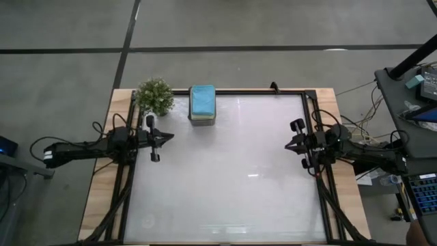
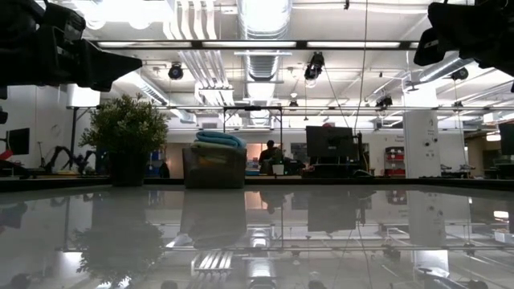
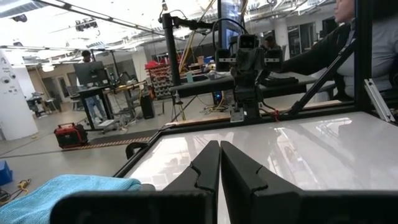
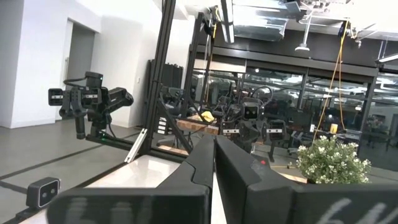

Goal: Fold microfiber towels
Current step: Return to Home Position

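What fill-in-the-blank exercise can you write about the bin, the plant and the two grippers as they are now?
1. The top towel in the bin is light ____.
2. The potted plant stands on the ____ arm's side of the bin.
3. The left gripper and the right gripper are both ____ (open or shut).
Missing words: blue; left; shut.

- No writing, label, brand, number or sign is showing clearly enough to be read in any of the views.
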Controlling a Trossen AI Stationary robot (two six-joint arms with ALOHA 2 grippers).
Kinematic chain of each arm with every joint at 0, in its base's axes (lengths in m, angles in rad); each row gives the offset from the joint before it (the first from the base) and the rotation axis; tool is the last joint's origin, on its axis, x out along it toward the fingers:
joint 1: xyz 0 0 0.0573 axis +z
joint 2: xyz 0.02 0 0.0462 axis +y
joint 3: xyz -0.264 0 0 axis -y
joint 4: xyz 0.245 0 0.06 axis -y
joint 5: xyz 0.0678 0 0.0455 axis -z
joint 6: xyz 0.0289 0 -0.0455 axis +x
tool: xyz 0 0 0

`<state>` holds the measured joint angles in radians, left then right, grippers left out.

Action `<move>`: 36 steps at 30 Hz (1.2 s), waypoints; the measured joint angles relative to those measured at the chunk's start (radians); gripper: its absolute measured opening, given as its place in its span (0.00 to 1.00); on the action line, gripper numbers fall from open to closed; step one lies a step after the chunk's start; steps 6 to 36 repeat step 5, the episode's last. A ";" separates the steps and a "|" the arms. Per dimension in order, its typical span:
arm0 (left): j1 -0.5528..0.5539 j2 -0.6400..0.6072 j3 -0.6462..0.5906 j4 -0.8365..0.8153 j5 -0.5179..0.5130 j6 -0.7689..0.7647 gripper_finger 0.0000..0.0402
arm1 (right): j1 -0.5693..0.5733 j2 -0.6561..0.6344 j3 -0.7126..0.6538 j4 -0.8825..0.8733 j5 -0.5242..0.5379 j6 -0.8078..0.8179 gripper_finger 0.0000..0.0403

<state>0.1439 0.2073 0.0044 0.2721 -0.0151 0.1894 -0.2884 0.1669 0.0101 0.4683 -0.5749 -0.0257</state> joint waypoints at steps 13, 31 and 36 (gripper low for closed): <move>0.000 0.000 0.000 0.000 0.000 0.000 0.00 | 0.000 0.000 0.000 0.000 0.000 0.000 0.02; 0.000 0.000 0.000 0.000 0.000 0.000 0.00 | 0.000 0.000 0.000 0.000 0.000 0.000 0.02; 0.000 0.000 0.000 0.000 0.000 0.000 0.00 | 0.000 0.000 0.000 0.000 0.000 0.000 0.02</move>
